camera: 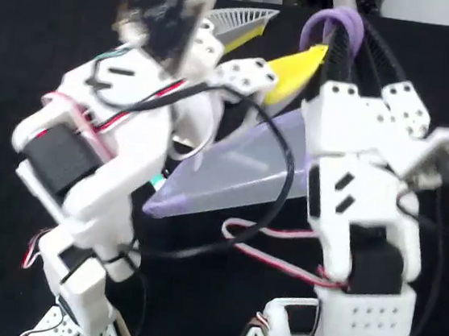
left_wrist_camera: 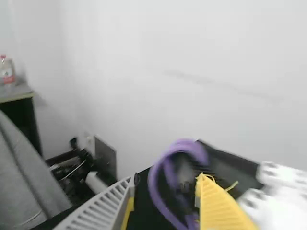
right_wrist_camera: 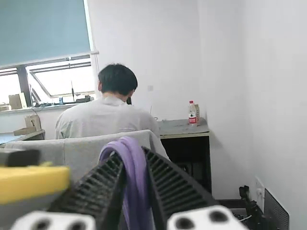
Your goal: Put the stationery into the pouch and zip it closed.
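Right gripper [right_wrist_camera: 133, 158] up close, black fingers [right_wrist_camera: 177, 187] pinched on a purple loop [right_wrist_camera: 125, 143]. The pouch [camera: 232, 169] tilts mid-frame between the arms. Left gripper [camera: 299, 32] gapes wide at top centre, holding nothing. Danger: that thin loop slips free, and the pouch drops, likely out of reach.

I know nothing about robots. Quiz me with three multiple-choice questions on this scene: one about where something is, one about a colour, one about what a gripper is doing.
1. Where is the pouch? A. on the floor B. between the left arm and the right arm C. on a chair
2. What colour is the pouch's loop? A. green B. purple C. red
3. The right gripper is: A. open and empty B. shut on a pen C. shut on the loop
Answers: 1 B, the high view shows it between them; 2 B, both wrist views show purple; 3 C, its black fingers clamp the loop.
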You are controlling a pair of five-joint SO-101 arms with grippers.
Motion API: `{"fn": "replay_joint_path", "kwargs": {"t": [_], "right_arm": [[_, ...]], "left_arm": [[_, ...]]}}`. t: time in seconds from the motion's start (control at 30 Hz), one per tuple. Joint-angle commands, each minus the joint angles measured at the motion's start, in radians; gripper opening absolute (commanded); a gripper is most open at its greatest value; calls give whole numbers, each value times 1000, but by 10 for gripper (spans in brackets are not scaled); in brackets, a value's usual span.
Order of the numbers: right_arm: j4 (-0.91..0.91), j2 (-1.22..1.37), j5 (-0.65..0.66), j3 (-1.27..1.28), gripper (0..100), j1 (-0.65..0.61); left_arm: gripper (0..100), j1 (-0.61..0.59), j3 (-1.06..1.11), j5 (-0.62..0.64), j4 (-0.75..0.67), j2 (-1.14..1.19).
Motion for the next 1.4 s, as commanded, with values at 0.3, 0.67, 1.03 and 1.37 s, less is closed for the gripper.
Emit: {"fn": "replay_joint_path", "kwargs": {"t": [0.3, 0.67, 1.03, 1.37], "right_arm": [[170, 189, 175, -318, 11, 9], [499, 323, 193, -704, 11, 6], [618, 450, 253, -980, 11, -150], [855, 673, 284, -1313, 11, -324]], "left_arm": [[216, 165, -27, 17, 103, -345], [217, -2, 759, -5, 103, -815], [221, -1, 1860, -230, -86, -1470], [220, -12, 2841, -252, -647, -2024]]}}
